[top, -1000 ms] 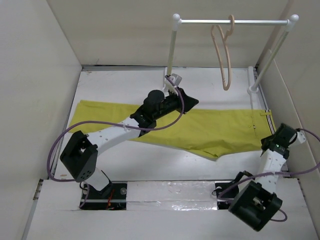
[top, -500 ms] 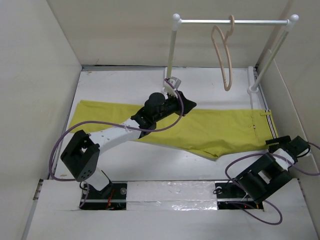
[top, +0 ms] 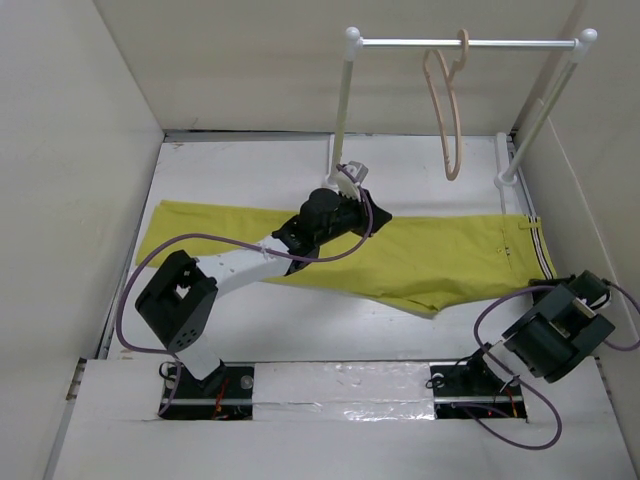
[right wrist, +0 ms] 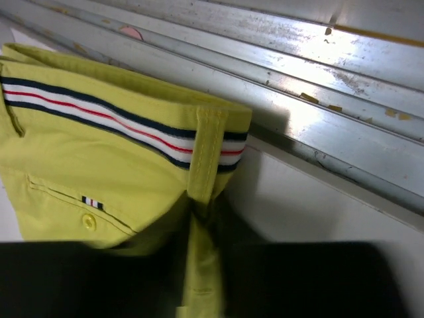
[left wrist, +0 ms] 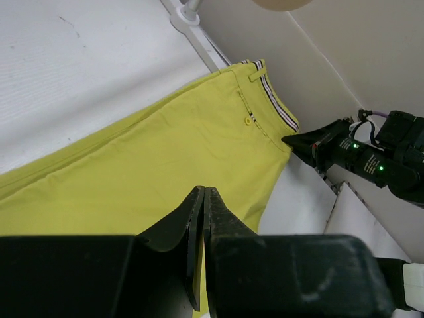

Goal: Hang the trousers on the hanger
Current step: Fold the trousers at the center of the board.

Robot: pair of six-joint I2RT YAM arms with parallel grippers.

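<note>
The yellow-green trousers (top: 450, 255) lie flat across the table, legs to the left and striped waistband (top: 540, 245) to the right. The beige hanger (top: 447, 110) hangs by its hook on the white rail, above and behind them. My left gripper (top: 383, 212) hovers over the middle of the trousers (left wrist: 165, 159), its fingers pressed together on nothing (left wrist: 204, 192). My right gripper (top: 568, 290) is at the near corner of the waistband. In the right wrist view it (right wrist: 205, 228) is shut on a fold of cloth below a belt loop (right wrist: 209, 152).
The white rail stand (top: 465, 43) has posts at the back centre (top: 343, 110) and back right. Beige walls close in the table on the left, back and right. A metal strip (right wrist: 318, 73) runs along the wall beside the waistband.
My right arm has swung to the right and towards the back at the elbow, its gripper staying at the waistband. My left gripper has moved lower over the trousers.
</note>
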